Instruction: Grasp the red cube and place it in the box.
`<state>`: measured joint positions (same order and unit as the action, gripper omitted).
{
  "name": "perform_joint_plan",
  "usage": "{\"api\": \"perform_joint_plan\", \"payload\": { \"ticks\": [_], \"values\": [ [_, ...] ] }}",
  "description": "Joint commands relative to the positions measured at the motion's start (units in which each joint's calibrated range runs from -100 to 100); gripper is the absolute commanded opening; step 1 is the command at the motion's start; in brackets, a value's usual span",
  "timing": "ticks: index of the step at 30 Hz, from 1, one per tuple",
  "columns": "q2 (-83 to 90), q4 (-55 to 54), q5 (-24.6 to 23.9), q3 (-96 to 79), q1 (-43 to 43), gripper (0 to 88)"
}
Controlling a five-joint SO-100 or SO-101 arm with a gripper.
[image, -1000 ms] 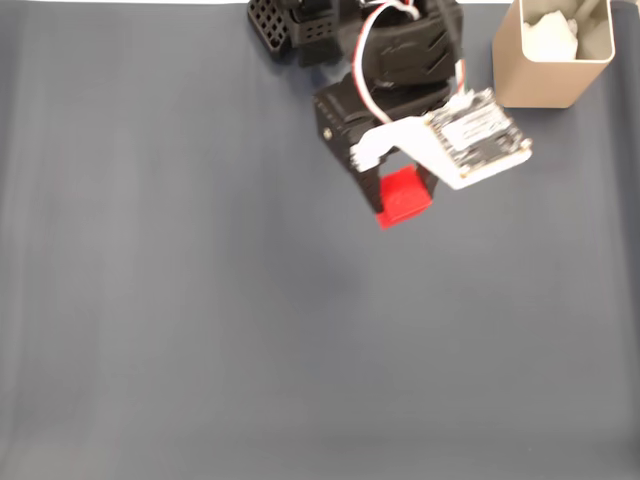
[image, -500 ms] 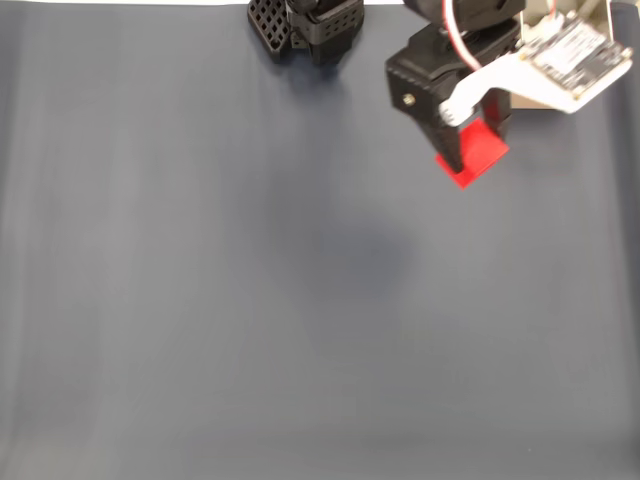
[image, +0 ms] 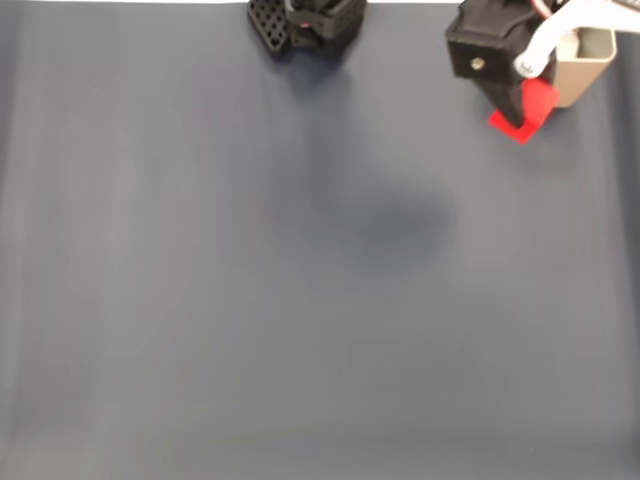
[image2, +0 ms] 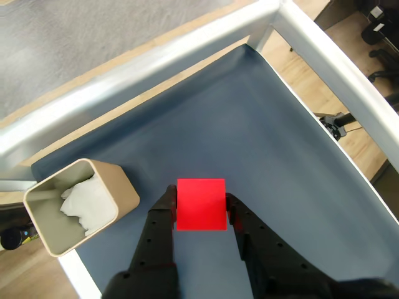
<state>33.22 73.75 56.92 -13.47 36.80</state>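
The bench [image: 250, 300] carries a dark blue-grey mat. In the fixed view the black perforated robot base [image: 300, 22] sits at the far edge. The beige box [image2: 81, 208] stands at far right, holding crumpled white material [image2: 84, 199]. The gripper [image2: 201, 205] hangs above the mat just beside the box, jaws clenched on the red cube [image2: 201, 204], which is clear of the box opening.

Surface: a table [image: 250, 300] under a dark blue-grey mat, with a pale metal rim along its edges in the wrist view [image2: 143, 68].
Far right corner: the box [image2: 81, 208] stands on the mat, beige, open-topped, crumpled white stuff inside.
Far edge: the arm's black perforated base [image: 300, 22] sits near the middle.
Middle: a soft shadow.
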Motion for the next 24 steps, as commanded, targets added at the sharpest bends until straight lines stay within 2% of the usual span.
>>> {"api": "perform_joint_plan", "payload": {
  "ticks": [1,24],
  "values": [
    [1.5,0.1,0.4,0.2,3.0,0.2],
    [0.4,0.0,-3.0,1.2,16.4,0.2]
  ]
}}
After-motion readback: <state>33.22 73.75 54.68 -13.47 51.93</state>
